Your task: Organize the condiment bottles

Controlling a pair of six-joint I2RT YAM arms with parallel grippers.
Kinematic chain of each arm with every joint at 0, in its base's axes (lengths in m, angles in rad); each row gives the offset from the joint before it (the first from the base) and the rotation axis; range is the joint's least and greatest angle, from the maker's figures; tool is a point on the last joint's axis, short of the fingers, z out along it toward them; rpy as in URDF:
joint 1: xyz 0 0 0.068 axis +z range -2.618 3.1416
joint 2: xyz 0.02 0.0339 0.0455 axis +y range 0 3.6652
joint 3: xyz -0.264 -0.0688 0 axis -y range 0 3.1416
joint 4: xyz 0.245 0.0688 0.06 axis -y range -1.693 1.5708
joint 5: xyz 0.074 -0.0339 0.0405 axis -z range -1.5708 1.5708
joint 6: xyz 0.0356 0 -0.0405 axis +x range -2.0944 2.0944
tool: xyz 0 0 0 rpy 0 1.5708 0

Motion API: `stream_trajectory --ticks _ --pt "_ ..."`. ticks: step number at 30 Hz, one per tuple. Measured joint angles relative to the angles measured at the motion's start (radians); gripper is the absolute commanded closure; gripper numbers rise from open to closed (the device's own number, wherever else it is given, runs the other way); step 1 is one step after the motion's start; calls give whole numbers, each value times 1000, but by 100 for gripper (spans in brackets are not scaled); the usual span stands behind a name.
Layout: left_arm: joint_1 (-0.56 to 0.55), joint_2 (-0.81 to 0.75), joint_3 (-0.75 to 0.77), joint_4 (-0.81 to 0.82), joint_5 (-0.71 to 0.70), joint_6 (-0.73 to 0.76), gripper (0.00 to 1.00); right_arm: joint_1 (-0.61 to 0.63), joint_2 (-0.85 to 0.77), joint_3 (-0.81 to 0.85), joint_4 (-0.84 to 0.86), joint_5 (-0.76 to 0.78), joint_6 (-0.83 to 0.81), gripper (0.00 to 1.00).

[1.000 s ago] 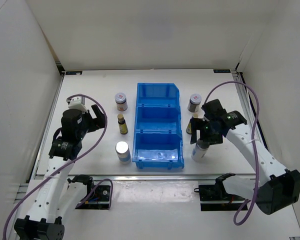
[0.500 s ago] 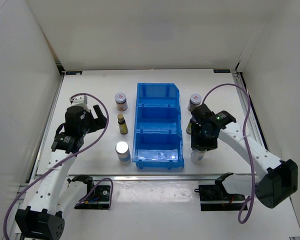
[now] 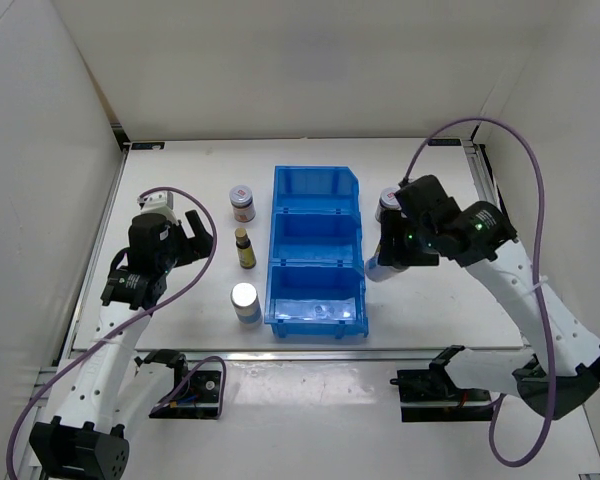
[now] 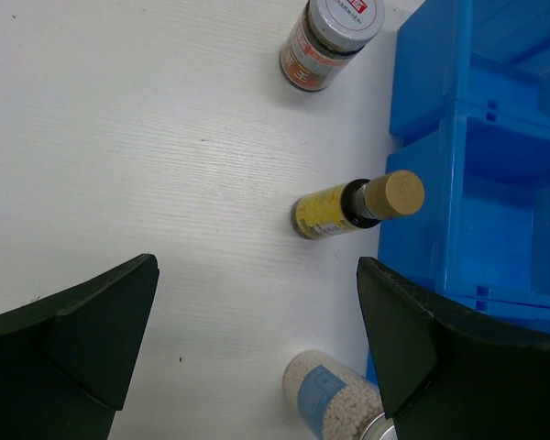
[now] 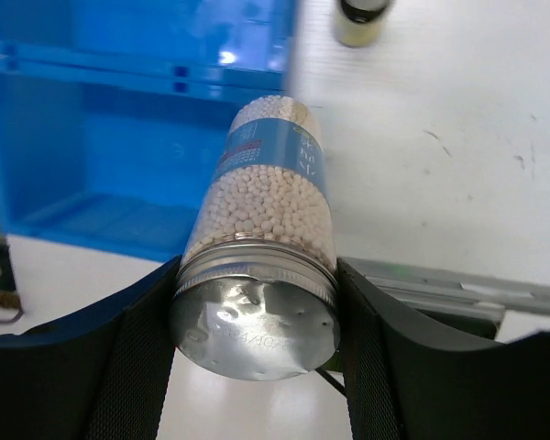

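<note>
My right gripper (image 3: pixel 395 250) is shut on a white-blue bottle (image 5: pixel 270 206), gripping just below its shiny silver top (image 5: pixel 257 316). It holds the bottle tilted and off the table beside the right wall of the blue bin (image 3: pixel 317 250). The bottle shows faintly in the top view (image 3: pixel 376 266). A grey-lidded jar (image 3: pixel 387 201) stands behind the gripper. A slim bottle (image 5: pixel 362 18) stands beyond the held bottle. My left gripper (image 4: pixel 257 302) is open and empty over the left group: a grey-lidded jar (image 4: pixel 330 41), a slim yellow-labelled bottle (image 4: pixel 357 203) and a second white-blue bottle (image 4: pixel 335 399).
The blue bin has three compartments in a row, all without bottles in them. White walls enclose the table (image 3: pixel 180 190) on three sides. A metal rail (image 3: pixel 300 352) runs along the table's near edge.
My right gripper has lifted the white-blue bottle from the front right of the table and carried it back and left, next to the bin. The left arm has barely moved.
</note>
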Motion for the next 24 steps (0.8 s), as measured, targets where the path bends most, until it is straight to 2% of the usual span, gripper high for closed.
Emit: stream_trajectory --ticks 4,10,16,19,20,22,23,24 --pt "0 0 0 -1 -1 0 0 96 53 50 25 -21 -3 100" --pt "0 0 0 -1 -1 0 0 219 233 9 110 -24 31 100" --pt "0 0 0 -2 -1 0 0 255 415 -14 164 -5 104 100" --pt "0 0 0 -2 -1 0 0 255 457 -14 169 8 130 100" --pt "0 0 0 -2 -1 0 0 254 463 -14 169 11 135 91" --pt "0 0 0 -2 0 0 0 254 467 -14 169 16 146 80" --pt "0 0 0 -2 0 0 0 254 467 -13 169 16 152 71" --pt "0 0 0 -2 0 0 0 254 467 -12 169 14 157 66"
